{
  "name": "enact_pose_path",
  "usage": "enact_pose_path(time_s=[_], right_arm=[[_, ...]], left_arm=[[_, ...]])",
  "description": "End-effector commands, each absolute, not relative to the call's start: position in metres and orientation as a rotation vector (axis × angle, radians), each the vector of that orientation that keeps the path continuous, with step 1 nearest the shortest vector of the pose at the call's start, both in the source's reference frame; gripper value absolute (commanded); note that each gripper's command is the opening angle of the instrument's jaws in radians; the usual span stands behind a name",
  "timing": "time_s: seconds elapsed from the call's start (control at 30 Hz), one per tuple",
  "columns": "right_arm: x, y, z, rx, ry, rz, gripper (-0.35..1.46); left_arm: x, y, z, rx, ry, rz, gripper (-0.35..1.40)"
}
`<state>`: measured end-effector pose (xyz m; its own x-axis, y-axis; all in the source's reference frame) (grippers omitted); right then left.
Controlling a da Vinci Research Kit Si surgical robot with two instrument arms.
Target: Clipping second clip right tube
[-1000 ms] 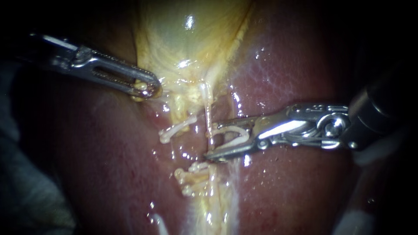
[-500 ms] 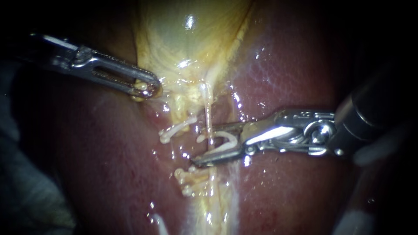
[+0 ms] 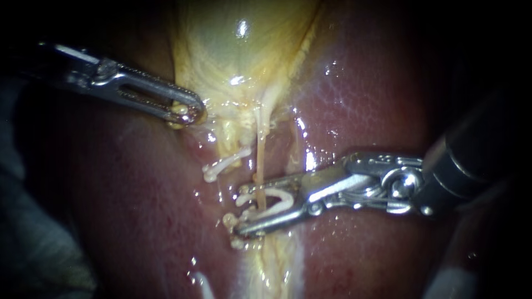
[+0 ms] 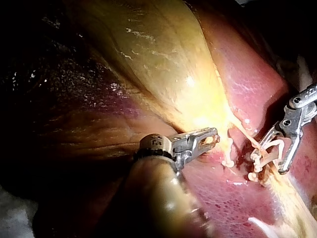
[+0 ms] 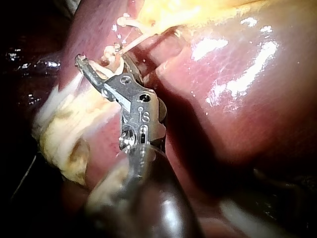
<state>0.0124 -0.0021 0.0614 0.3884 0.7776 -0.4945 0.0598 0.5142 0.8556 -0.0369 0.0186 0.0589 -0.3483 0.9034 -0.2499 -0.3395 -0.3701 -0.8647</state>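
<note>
A thin pale tube point(image 3: 259, 160) runs down from the yellow gallbladder point(image 3: 238, 50) over the red liver point(image 3: 377, 94). My right instrument point(image 3: 243, 210) comes in from the right. Its jaws stand apart, each touching an open white clip point(image 3: 275, 198) that straddles the tube. The left wrist view shows the same clip point(image 4: 270, 151) in that instrument point(image 4: 271, 158). My left instrument point(image 3: 187, 112) enters from the left, jaws shut on tissue at the gallbladder's lower edge. Its grip point(image 4: 210, 136) also shows in its own wrist view.
Another white clip point(image 3: 224, 163) lies left of the tube. A cluster of clips point(image 3: 234, 228) sits just under the right instrument's lower jaw. Yellowish fatty tissue point(image 3: 274, 260) continues below. In the right wrist view, liver point(image 5: 237, 89) bulges beside the instrument point(image 5: 101, 57).
My right instrument has slid left and down along the tube with its clip; the tube now runs between its jaws. The left instrument has held still.
</note>
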Motion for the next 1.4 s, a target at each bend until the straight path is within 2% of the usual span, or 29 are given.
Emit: enact_pose_path(time_s=[0.03,0.27,0.57,0.87,0.93,1.4], right_arm=[[0.0125,-0.0021,0.0612,0.945,1.093,0.559,0.49],[0.0127,-0.0016,0.0601,0.994,1.124,0.587,0.42],[0.0127,-0.0013,0.0597,1.006,1.125,0.599,0.19],[0.0125,-0.0014,0.0596,1.007,1.125,0.597,-0.16],[0.0124,-0.0014,0.0596,1.008,1.125,0.596,-0.35],[0.0122,-0.0014,0.0596,1.026,1.114,0.609,-0.35]], left_arm=[[-0.0369,0.0186,0.0589,-0.958,-0.921,1.837,-0.35],[-0.0370,0.0186,0.0589,-0.958,-0.921,1.836,-0.35],[-0.0370,0.0186,0.0590,-0.958,-0.921,1.836,-0.35],[-0.0370,0.0186,0.0590,-0.958,-0.921,1.836,-0.35],[-0.0370,0.0186,0.0590,-0.958,-0.921,1.836,-0.35],[-0.0370,0.0186,0.0589,-0.958,-0.921,1.836,-0.35]])
